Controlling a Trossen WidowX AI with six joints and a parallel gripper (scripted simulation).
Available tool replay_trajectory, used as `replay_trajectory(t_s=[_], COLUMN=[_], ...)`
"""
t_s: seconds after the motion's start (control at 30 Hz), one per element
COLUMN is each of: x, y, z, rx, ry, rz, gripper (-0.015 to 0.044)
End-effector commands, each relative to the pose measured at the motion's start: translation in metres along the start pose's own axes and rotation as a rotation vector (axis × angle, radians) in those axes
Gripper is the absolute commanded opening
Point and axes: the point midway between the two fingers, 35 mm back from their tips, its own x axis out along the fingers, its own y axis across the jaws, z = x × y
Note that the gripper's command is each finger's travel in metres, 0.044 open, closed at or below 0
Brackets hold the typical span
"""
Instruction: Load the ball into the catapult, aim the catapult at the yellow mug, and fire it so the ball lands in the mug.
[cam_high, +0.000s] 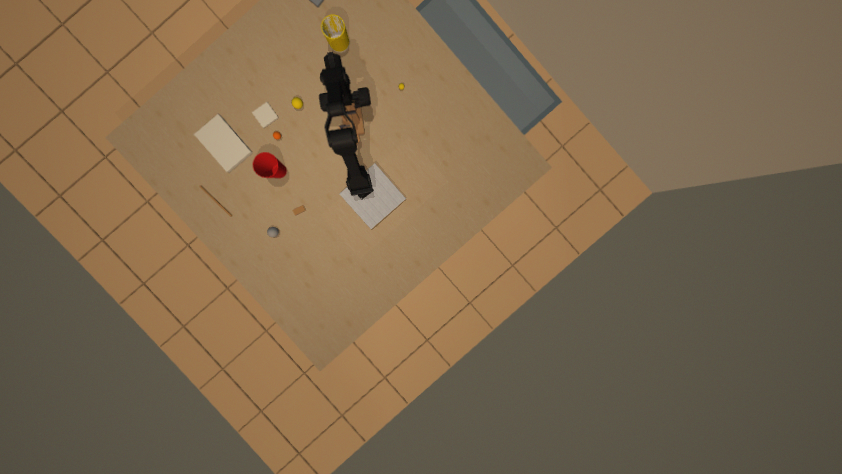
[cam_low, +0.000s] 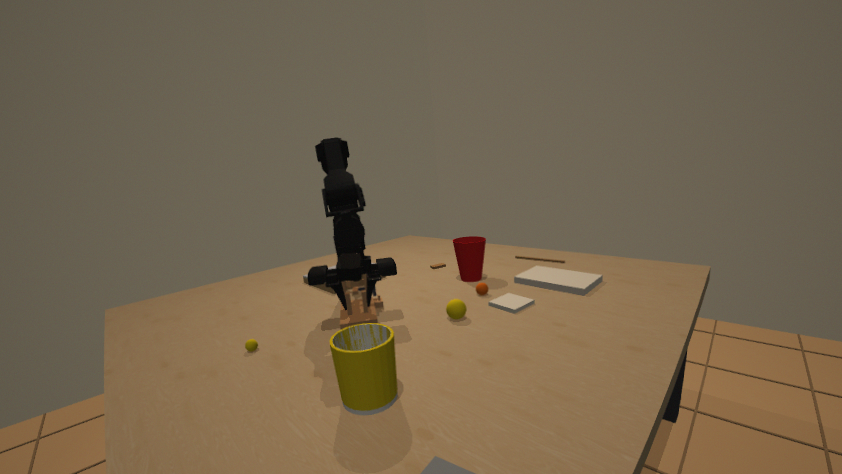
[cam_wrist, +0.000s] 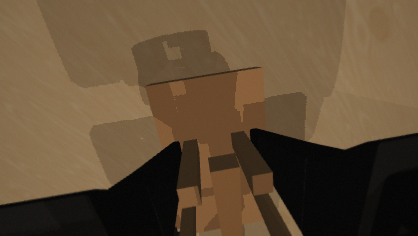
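Observation:
The small wooden catapult (cam_high: 358, 126) (cam_low: 359, 310) (cam_wrist: 207, 105) stands on the table just behind the yellow mug (cam_high: 335, 32) (cam_low: 362, 368). My gripper (cam_high: 353, 120) (cam_low: 356, 297) (cam_wrist: 215, 141) reaches down over the catapult, and its two black fingers are shut on the catapult's side rails. In the wrist view the flat wooden base plate stretches ahead of the fingers. I see no ball on the catapult. A yellow ball (cam_high: 296, 103) (cam_low: 456, 309), a small yellow ball (cam_high: 401, 86) (cam_low: 251, 345), an orange ball (cam_high: 276, 135) (cam_low: 481, 288) and a grey ball (cam_high: 272, 231) lie loose on the table.
A red cup (cam_high: 269, 165) (cam_low: 469, 257) stands beside a large white slab (cam_high: 222, 142) (cam_low: 558, 278) and a small white slab (cam_high: 264, 114) (cam_low: 511, 302). A thin stick (cam_high: 215, 200) (cam_low: 539, 259) and a small brown block (cam_high: 299, 209) (cam_low: 437, 266) lie nearby. The arm's base sits on a white plate (cam_high: 385, 203).

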Motion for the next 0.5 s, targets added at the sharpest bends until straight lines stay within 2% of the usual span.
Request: replay_trajectory(t_s=[0.0, 0.2, 0.47], x=[0.0067, 0.0016, 0.0016], y=[-0.0003, 0.0000, 0.0000], z=[-0.0008, -0.0001, -0.0001], rx=[-0.004, 0.000, 0.000], ry=[0.003, 0.000, 0.000], rz=[-0.001, 0.000, 0.000], gripper=[0.0000, 0.0000, 0.0210])
